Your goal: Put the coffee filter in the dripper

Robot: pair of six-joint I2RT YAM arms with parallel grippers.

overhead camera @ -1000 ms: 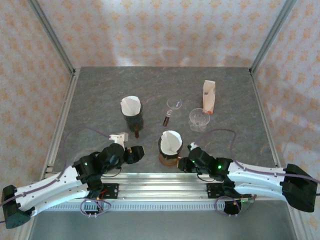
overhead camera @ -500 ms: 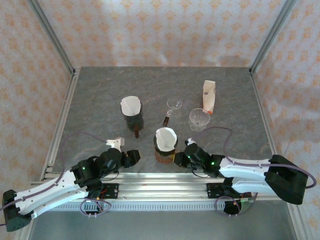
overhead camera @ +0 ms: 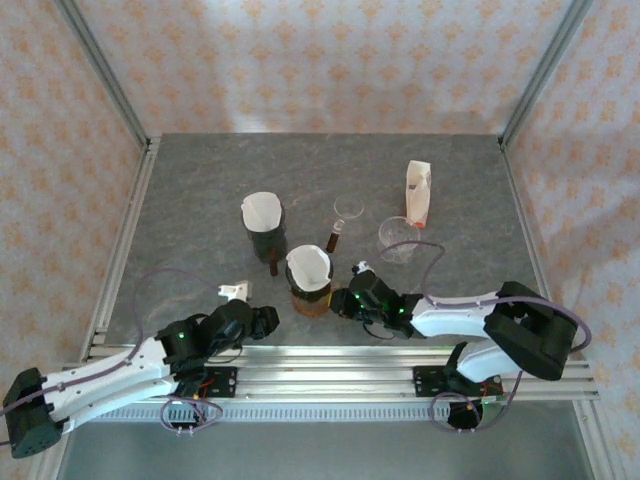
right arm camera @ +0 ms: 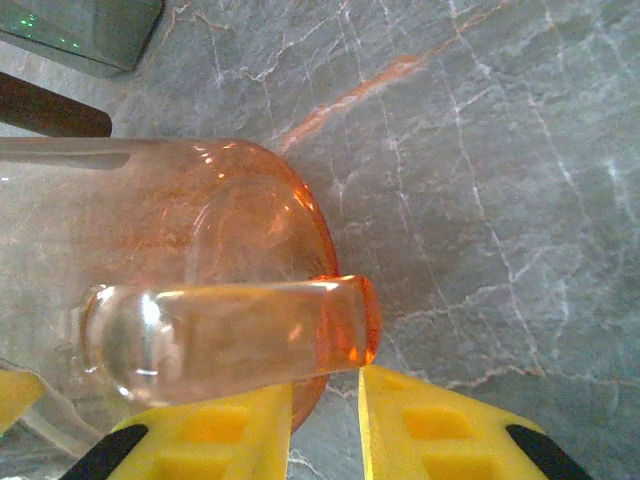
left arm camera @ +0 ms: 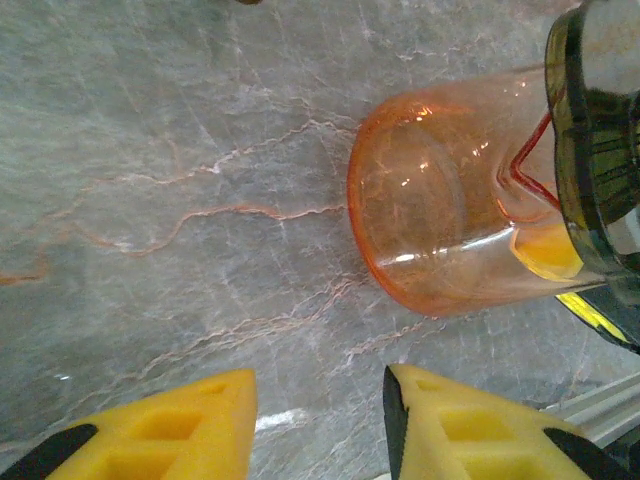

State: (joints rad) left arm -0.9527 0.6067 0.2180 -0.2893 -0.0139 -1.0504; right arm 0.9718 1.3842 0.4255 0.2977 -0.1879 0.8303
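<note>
Fingers point(left arm camera: 150, 435) of the left gripper point(left arm camera: 320, 388), left wrist view: spread apart over the grey marble tabletop point(left arm camera: 150, 150), gripping nothing. The orange glass carafe point(left arm camera: 440, 220) stands just beyond them, clear of both. The dark dripper point(left arm camera: 600, 120) sits on top of it.

Right wrist view: the yellow fingers point(right arm camera: 450, 430) of the right gripper point(right arm camera: 327, 385) stand close together, pinching the outer end of the carafe's glass handle point(right arm camera: 230, 335).

Top external view: the white coffee filter point(overhead camera: 308, 267) sits inside the dripper on the carafe. The right gripper touches the carafe's right side. The left gripper lies near the carafe's front left, not touching it. Behind and left of the carafe stands a second filter-lined dripper point(overhead camera: 263, 215). Behind and right of the carafe are a round clear glass piece with a brown handle point(overhead camera: 332, 240), a clear glass cup point(overhead camera: 398, 238) and a white-and-orange carton point(overhead camera: 418, 193).
</note>
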